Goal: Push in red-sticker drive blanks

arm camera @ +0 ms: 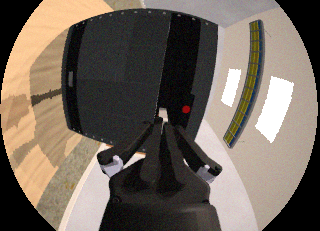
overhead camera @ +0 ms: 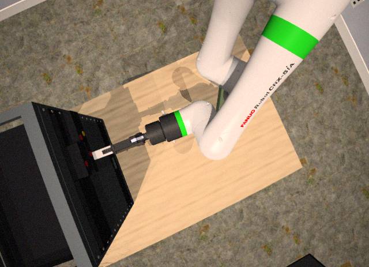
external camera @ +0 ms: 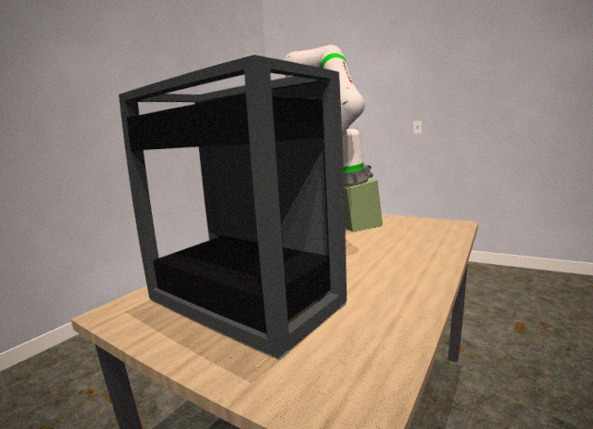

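The black rack point(overhead camera: 53, 180) stands on the left end of the wooden table, its front face turned to my arm. Drive blanks sit in a column on that face. Small stickers show in the overhead view: a yellow one point(overhead camera: 83, 134), a red one point(overhead camera: 81, 136) beside it, and two more red ones point(overhead camera: 90, 153) point(overhead camera: 86, 163) lower down. My gripper point(overhead camera: 97, 154) is shut and empty, held level, with its pale fingertips against the blank with the middle red sticker. In the wrist view the closed fingertips point(arm camera: 163, 115) sit just left of a red sticker point(arm camera: 186, 109). The side view shows the rack point(external camera: 239, 199) upright from behind and hides the gripper.
The arm's green pedestal point(external camera: 362, 205) stands on the table behind the rack. The table's edge runs close to the rack's left and near sides point(external camera: 157, 347). A white arm link point(overhead camera: 226, 109) hangs over the table's middle.
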Robot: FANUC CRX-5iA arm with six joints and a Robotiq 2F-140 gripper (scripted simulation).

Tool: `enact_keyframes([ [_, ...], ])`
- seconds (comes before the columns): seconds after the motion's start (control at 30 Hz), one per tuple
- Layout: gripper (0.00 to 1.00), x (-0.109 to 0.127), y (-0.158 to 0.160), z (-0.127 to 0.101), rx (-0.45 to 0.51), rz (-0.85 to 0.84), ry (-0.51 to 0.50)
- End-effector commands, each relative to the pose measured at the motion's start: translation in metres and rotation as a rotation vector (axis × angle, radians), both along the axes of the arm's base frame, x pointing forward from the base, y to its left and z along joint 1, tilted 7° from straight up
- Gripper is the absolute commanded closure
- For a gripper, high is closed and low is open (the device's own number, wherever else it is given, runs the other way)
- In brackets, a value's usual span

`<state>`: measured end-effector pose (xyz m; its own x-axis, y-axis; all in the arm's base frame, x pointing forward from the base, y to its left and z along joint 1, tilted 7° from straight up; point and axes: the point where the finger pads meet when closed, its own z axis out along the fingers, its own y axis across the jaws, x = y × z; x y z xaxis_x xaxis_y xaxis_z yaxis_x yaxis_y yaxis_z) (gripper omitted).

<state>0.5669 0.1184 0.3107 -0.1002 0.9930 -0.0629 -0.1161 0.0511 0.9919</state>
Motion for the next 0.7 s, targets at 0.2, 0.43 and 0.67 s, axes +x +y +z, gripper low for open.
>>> enact_keyframes([
  [0.2,1.0,0.009,0.001,0.001,0.0,0.0,0.0],
  [0.43,1.0,0.01,0.001,0.001,0.0,0.0,0.0],
  [0.67,1.0,0.012,0.001,0.002,0.0,0.0,0.0],
])
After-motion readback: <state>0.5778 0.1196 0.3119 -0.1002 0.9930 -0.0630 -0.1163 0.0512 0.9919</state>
